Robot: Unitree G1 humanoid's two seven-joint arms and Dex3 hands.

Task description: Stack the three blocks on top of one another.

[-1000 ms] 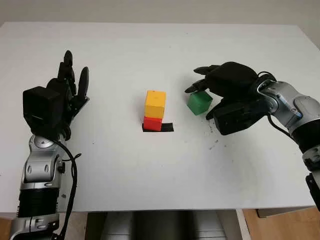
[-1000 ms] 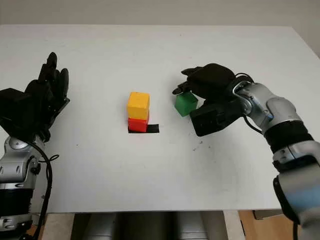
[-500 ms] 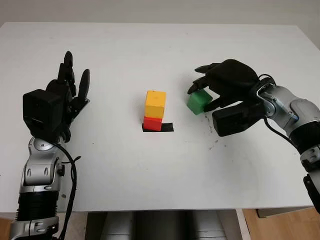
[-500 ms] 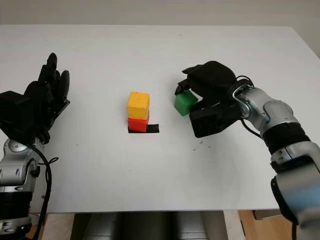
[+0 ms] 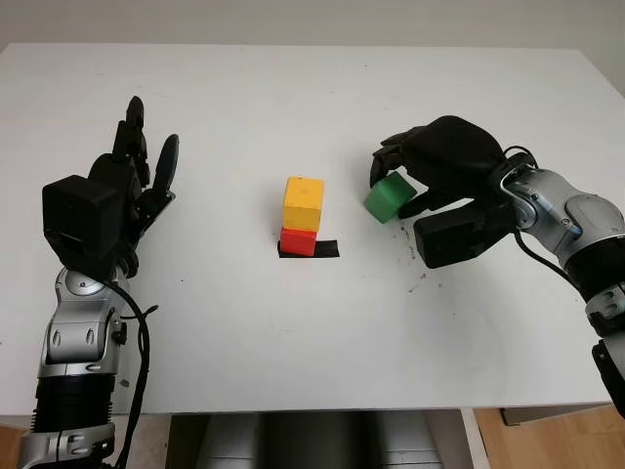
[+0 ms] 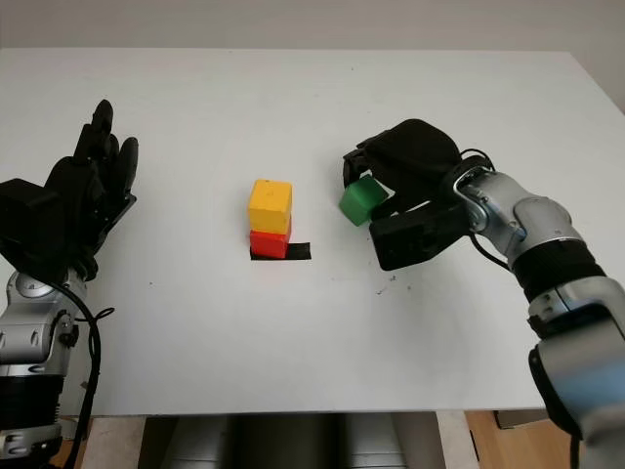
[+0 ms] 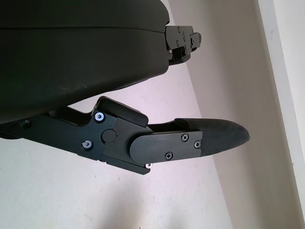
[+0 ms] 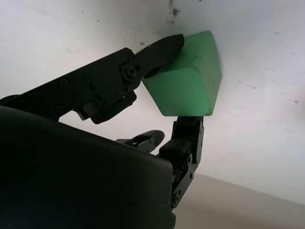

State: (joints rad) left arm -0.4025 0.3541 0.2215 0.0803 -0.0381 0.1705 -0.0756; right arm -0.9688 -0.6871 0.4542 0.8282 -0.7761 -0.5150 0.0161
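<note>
The right hand point(image 5: 430, 166) pinches the green block point(image 5: 388, 197) between its fingers point(image 8: 157, 50), just right of the yellow block point(image 5: 303, 202), which sits on the red block point(image 5: 299, 240) mid-worktop point(image 5: 293, 98). The left hand point(image 5: 122, 191), released and holding nothing, is well left of that stack.

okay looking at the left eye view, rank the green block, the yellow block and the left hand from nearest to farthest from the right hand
1. green block: held in the right hand itself.
2. yellow block: mid-table, atop the red block.
3. left hand: open, raised on the far left side.
</note>
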